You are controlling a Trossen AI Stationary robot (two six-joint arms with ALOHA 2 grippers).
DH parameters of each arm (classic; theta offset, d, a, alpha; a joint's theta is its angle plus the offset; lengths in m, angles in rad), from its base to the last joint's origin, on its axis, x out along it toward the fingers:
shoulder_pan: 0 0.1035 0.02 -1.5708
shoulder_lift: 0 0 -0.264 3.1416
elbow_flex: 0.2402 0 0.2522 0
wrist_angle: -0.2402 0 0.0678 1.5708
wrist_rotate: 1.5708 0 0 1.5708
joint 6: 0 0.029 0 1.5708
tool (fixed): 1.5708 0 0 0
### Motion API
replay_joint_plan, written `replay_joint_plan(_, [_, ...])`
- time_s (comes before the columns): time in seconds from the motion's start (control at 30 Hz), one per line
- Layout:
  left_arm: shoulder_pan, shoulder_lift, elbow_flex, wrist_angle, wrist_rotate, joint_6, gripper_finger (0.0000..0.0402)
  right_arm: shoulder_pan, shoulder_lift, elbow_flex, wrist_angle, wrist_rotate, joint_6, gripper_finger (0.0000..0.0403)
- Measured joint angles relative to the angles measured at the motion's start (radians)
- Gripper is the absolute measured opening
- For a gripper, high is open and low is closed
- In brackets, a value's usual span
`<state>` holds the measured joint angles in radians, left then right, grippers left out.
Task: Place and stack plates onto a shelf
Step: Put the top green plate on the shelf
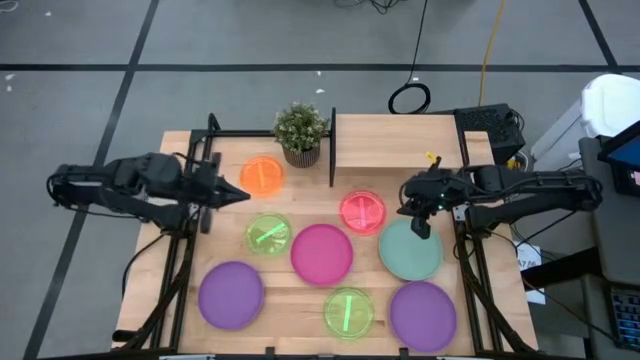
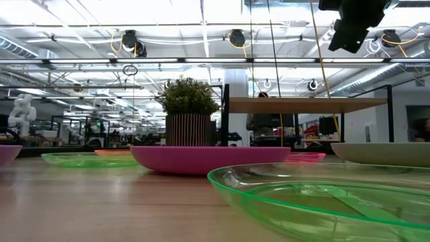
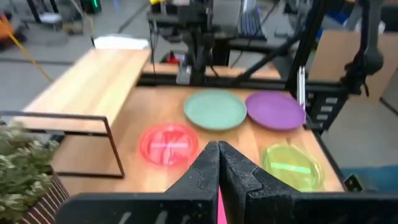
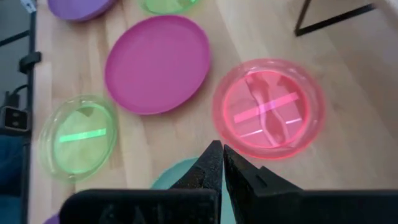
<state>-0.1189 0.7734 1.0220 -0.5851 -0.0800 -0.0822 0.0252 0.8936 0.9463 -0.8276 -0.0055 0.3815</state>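
Eight plates lie flat on the table: orange [image 1: 263, 175], pink-red [image 1: 362, 211], two lime green [image 1: 268, 235] [image 1: 348, 311], magenta [image 1: 321, 253], teal [image 1: 410, 250] and two purple [image 1: 231, 294] [image 1: 422, 315]. The shelf [image 1: 400, 140] stands at the far edge with nothing on its board. My left gripper [image 1: 245, 193] is shut and hovers between the orange plate and the nearer lime green one, pointing toward the table's right. My right gripper [image 1: 420, 228] is shut and hangs high above the far rim of the teal plate [image 4: 186, 171], close to the pink-red plate [image 4: 268, 109].
A potted plant [image 1: 301, 133] stands at the far edge, just left of the shelf's black upright edge [image 1: 332, 148]. Black frame rails run along the table's left and right sides. Bare wood shows between the plates and under the shelf.
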Motion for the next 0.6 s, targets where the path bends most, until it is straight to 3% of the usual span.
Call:
replay_joint_plan(0.3, [-0.058, 0.198, 0.001, 0.011, 0.0, -0.007, 0.0003, 0.123, 0.0, 0.0, 0.016, 0.009, 0.096, 0.0])
replay_joint_plan(0.6, [-0.104, 0.363, 0.001, 0.07, -0.001, 0.0, 0.0003, 0.231, 0.008, 0.0, -0.023, 0.084, 0.135, 0.0])
